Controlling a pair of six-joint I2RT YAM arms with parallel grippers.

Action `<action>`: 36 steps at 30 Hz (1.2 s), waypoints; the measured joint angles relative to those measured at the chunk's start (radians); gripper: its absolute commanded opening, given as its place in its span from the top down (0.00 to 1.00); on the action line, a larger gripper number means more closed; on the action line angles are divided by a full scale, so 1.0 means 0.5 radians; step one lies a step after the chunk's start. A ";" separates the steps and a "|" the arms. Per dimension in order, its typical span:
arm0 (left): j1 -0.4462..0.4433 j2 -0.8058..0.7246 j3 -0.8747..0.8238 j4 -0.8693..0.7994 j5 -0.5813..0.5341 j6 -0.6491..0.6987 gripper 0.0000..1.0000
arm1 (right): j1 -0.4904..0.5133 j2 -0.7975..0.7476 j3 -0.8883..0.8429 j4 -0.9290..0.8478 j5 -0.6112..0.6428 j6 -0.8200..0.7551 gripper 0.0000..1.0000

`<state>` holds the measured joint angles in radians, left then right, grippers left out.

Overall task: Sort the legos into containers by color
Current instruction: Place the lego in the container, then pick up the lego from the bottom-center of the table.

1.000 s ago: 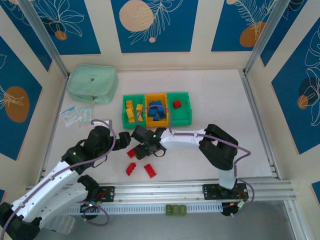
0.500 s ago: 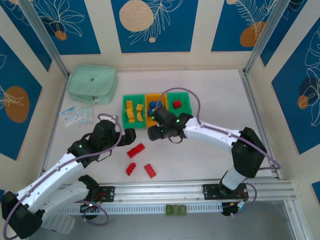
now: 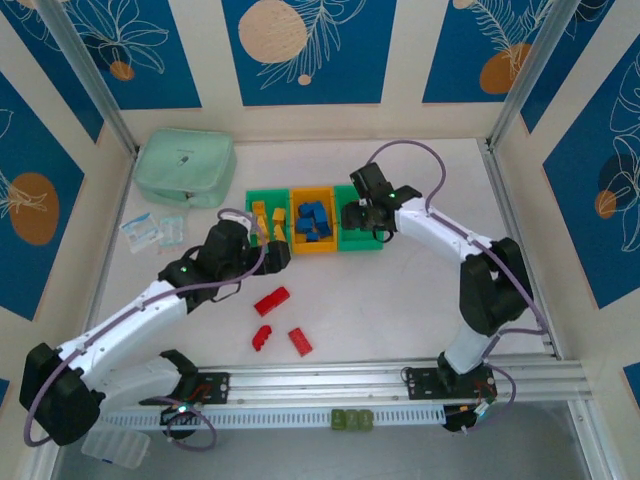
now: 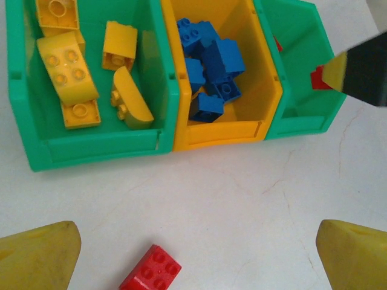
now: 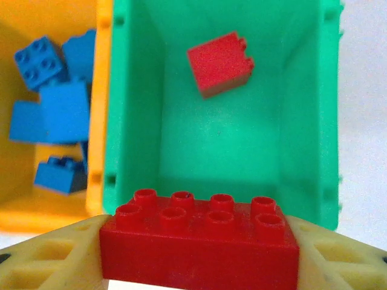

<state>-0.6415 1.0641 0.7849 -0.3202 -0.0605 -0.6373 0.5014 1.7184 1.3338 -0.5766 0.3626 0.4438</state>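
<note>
The right end effector [image 5: 193, 257] is clamped on an eight-stud red brick [image 5: 199, 238] above the right green bin [image 5: 211, 151], where a smaller red brick [image 5: 219, 62] lies. The left end effector [image 4: 196, 254] hovers with its fingers wide apart over the worktop [image 4: 242, 199], near a loose red brick [image 4: 151, 270].

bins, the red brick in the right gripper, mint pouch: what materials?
bins: moulded hard plastic, semi-gloss; crisp rims and ribs, soft sheen.
red brick: hard plastic, fairly glossy; sharply moulded studs.
pouch: probably soft fabric or coated textile, matte; rounded, slack edges. Too small to be sure.
</note>
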 measured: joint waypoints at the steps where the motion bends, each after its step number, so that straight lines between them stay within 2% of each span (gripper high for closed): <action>1: 0.000 0.021 0.014 0.011 0.004 0.001 0.01 | -0.014 0.056 0.046 0.008 0.003 -0.014 0.39; 4: 0.001 0.078 0.052 0.046 0.018 0.015 0.01 | -0.047 0.222 0.187 0.018 0.005 -0.046 0.38; 8: 0.005 0.111 0.082 0.080 0.029 0.023 0.01 | -0.075 0.396 0.340 0.015 0.017 -0.075 0.31; 12: 0.008 0.123 0.087 0.101 0.040 0.031 0.01 | -0.082 0.437 0.380 0.009 0.031 -0.099 0.23; 17: 0.013 0.127 0.087 0.104 0.063 0.031 0.01 | -0.082 0.427 0.396 0.008 0.032 -0.105 0.20; 25: 0.026 0.114 0.087 0.101 0.069 0.037 0.01 | -0.027 0.224 0.333 -0.035 0.030 -0.105 0.17; 29: 0.032 0.022 0.053 0.096 0.069 0.036 0.01 | 0.085 0.043 0.224 -0.049 0.011 -0.102 0.16; 36: 0.040 -0.187 -0.069 -0.005 0.060 0.028 0.01 | 0.359 -0.083 0.018 -0.095 -0.014 -0.032 0.14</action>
<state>-0.6216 0.9707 0.7506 -0.3225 -0.0307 -0.6231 0.6811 1.6768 1.3430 -0.6243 0.3553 0.4278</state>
